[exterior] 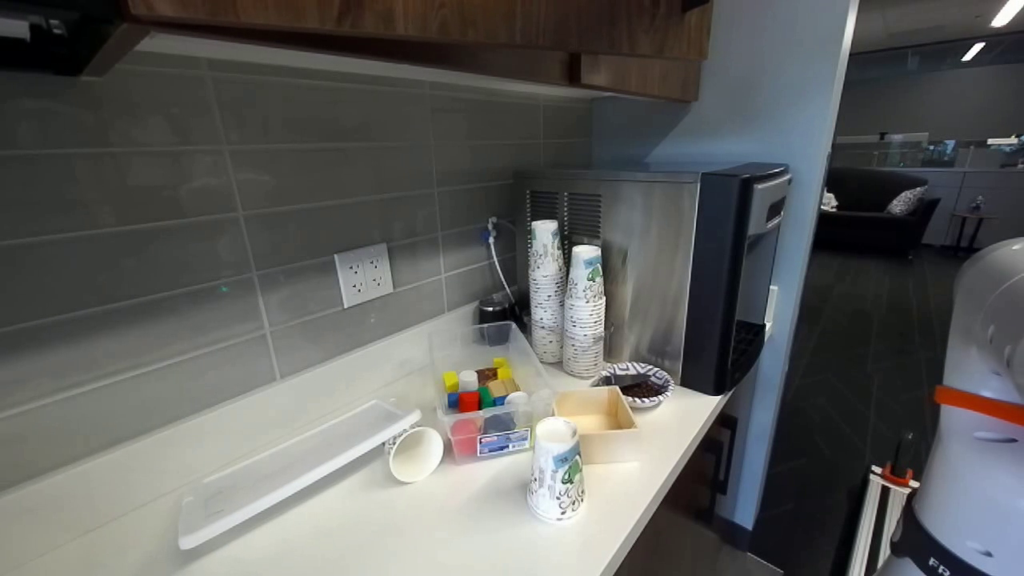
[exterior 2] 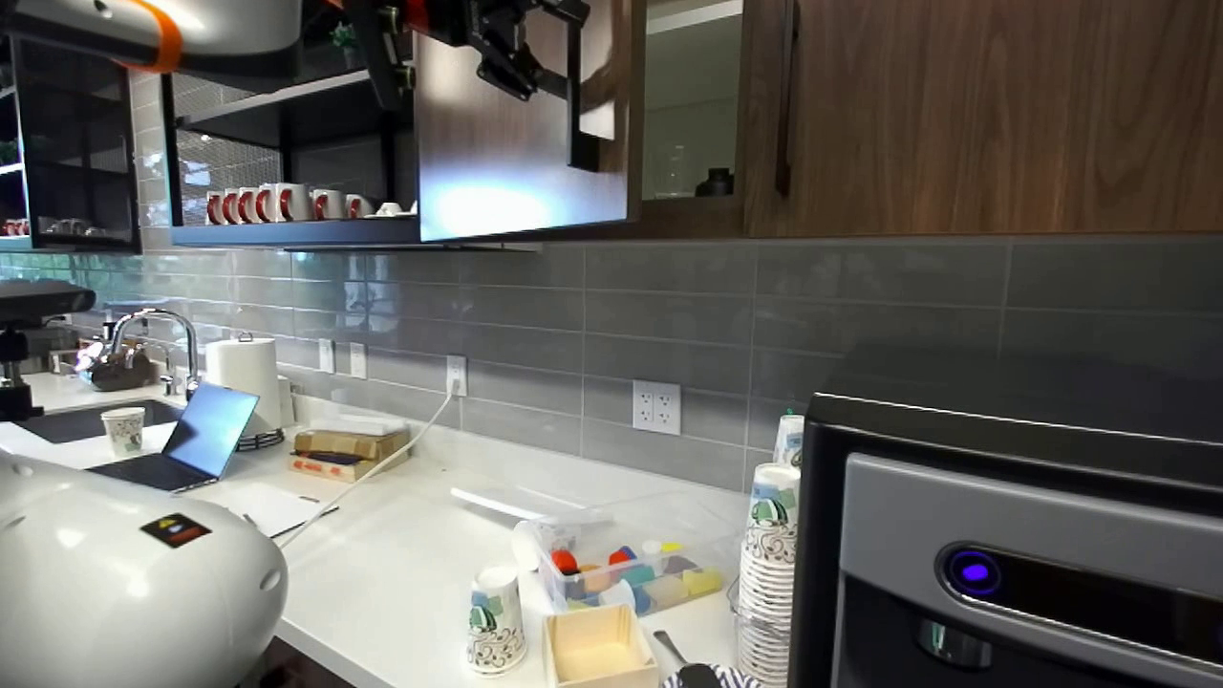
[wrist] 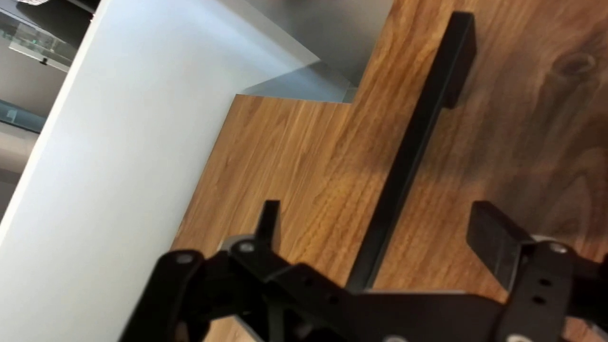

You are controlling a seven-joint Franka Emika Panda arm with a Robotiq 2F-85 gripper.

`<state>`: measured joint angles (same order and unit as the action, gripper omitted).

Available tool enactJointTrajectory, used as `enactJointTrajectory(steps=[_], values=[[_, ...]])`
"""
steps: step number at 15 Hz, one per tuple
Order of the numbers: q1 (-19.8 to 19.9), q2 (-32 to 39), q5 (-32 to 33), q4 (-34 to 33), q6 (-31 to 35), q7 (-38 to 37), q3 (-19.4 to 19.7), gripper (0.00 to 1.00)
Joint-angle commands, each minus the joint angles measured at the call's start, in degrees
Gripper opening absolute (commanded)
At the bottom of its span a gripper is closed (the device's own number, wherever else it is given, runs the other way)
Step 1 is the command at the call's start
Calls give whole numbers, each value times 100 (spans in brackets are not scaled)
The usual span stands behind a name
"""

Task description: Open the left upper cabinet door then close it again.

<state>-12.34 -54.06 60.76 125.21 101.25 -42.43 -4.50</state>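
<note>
Cabinet door stands ajar; end effector spread, its fingers either side of handle. Paper cup, upside down, stands near front edge of surface.

2 cup stacks beside steel-sided machine; tipped cup near clear bin; cabinet door cropped, seemingly ajar.

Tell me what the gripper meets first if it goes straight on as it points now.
Probably the dark bar handle, between the fingers of the open gripper in the wrist view; the cabinet door lies behind. Depth is unclear.
</note>
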Motion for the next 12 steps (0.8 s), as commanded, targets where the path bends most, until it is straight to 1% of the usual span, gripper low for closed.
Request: enactJointTrajectory(steps=[1, 7, 12], values=[[231, 250, -13, -137, 839, 217, 354, 100], [569, 887, -257, -381, 2232, 521, 754, 100], [831, 1461, -749, -640, 3217, 887, 831, 100]])
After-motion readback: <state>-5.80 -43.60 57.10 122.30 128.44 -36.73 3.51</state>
